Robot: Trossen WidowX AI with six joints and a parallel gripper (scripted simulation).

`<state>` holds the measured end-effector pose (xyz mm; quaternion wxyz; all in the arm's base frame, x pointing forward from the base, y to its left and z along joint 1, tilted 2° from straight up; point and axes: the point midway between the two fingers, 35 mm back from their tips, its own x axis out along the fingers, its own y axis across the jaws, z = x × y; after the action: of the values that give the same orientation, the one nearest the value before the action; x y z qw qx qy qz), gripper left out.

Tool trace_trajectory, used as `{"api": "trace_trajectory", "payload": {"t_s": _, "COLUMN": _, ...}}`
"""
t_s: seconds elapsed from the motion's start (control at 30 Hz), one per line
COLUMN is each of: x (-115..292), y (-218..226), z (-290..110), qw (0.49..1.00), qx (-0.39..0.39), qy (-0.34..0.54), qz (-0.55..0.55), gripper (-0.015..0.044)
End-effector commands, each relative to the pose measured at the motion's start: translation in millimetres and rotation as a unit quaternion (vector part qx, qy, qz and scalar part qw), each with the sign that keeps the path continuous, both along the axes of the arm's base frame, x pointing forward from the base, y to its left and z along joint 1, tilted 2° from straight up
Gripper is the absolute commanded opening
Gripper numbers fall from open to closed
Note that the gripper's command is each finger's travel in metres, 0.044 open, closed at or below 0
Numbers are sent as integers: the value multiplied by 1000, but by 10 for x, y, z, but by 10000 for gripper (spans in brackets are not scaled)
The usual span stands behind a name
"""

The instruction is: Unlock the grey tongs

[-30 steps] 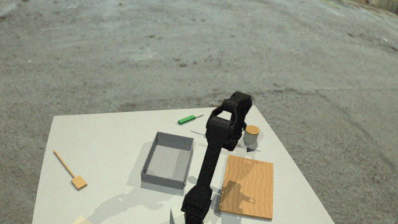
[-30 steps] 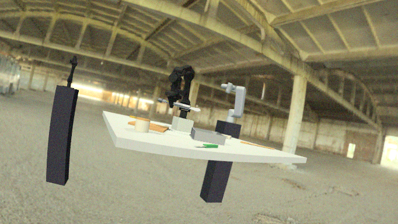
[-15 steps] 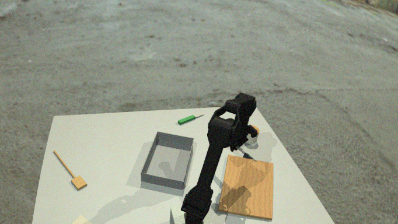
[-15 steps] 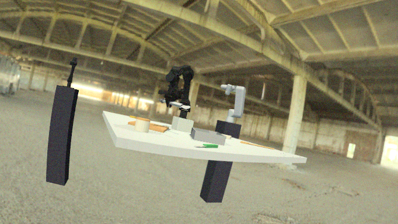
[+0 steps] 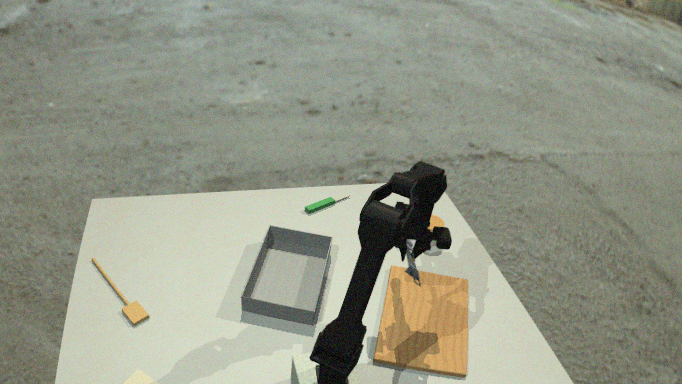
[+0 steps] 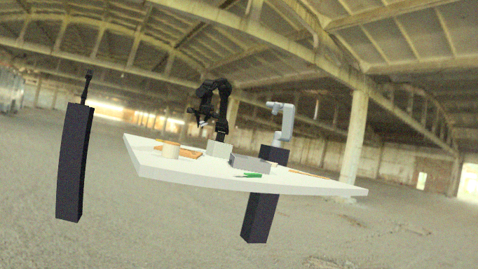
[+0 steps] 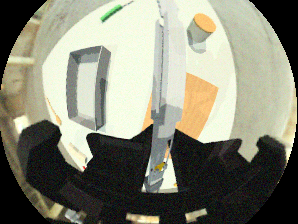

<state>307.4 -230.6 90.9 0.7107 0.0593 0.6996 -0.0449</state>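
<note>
Grey tongs [image 5: 412,264] hang tips-down, clamped in the hand [image 5: 411,246], right of centre in the top view, above the wooden board's [image 5: 430,325] far edge on the desk [image 5: 190,240].

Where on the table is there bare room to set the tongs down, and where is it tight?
The wooden board has nothing lying on it; the tongs hang above its far edge in the gripper. A wide bare stretch lies between the wooden spatula and the roasting tin. Tightest spot: around the cup just beyond the board.
</note>
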Motion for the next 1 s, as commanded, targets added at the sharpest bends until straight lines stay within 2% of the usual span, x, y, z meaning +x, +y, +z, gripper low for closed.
{"api": "trace_trajectory", "payload": {"t_s": 0.0, "x": -35, "y": -38, "z": 1, "qw": 998, "qx": 0, "qy": 3, "qz": -66, "gripper": -150}}
{"api": "trace_trajectory", "payload": {"t_s": 0.47, "x": -139, "y": -164, "z": -3, "qw": 946, "qx": 3, "qy": 8, "qz": -325, "gripper": -150}}
{"api": "trace_trajectory", "payload": {"t_s": 0.97, "x": -255, "y": -294, "z": -7, "qw": 816, "qx": 6, "qy": 12, "qz": -577, "gripper": -150}}
